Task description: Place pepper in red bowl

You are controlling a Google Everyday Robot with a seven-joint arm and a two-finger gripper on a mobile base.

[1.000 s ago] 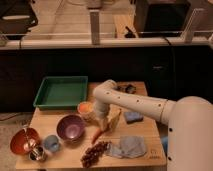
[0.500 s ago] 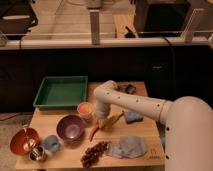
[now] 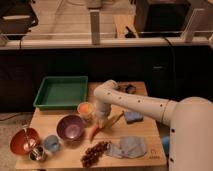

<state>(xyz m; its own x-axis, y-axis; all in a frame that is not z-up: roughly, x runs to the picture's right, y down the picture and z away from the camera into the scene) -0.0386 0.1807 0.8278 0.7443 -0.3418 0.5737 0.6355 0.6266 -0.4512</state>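
One white robot arm (image 3: 137, 102) reaches in from your 3 o'clock side over a light wooden table (image 3: 150, 131), bends at a rounded elbow and drops toward the table's middle. Your gripper (image 3: 101, 122) hangs at the arm's end, low over the wood, at 4 o'clock from a small orange-topped cup (image 3: 85, 109) and just beside it. The wrist hides part of the gripper, so you cannot tell how wide or narrow it stands, but it is likely holding the pepper.

The pepper (image 3: 94, 131), slim and red-orange, sits right at the gripper's lower end and slants toward 7 o'clock. You cannot tell whether it rests on the table or hangs just above it. The purple bowl (image 3: 70, 127) is near the pepper, at its 9 o'clock.

The red bowl (image 3: 18, 142) is well apart from the pepper, at the table's 8 o'clock corner. A small metal cup (image 3: 36, 154) stands against the bowl's 4 o'clock edge. A small blue cup (image 3: 51, 143) sits between the red bowl and the purple bowl.

A pale yellow stick-shaped item (image 3: 114, 120) lies at 3 o'clock from the gripper, tilted, and a blue sponge (image 3: 133, 117) lies beyond it, farther toward 3 o'clock. A green tray (image 3: 61, 92) fills the table's 11 o'clock corner. Dark red grapes (image 3: 94, 152) lie at 6 o'clock from the pepper, near the front edge. A crumpled blue-grey cloth (image 3: 128, 147) lies just beside the grapes at their 3 o'clock.
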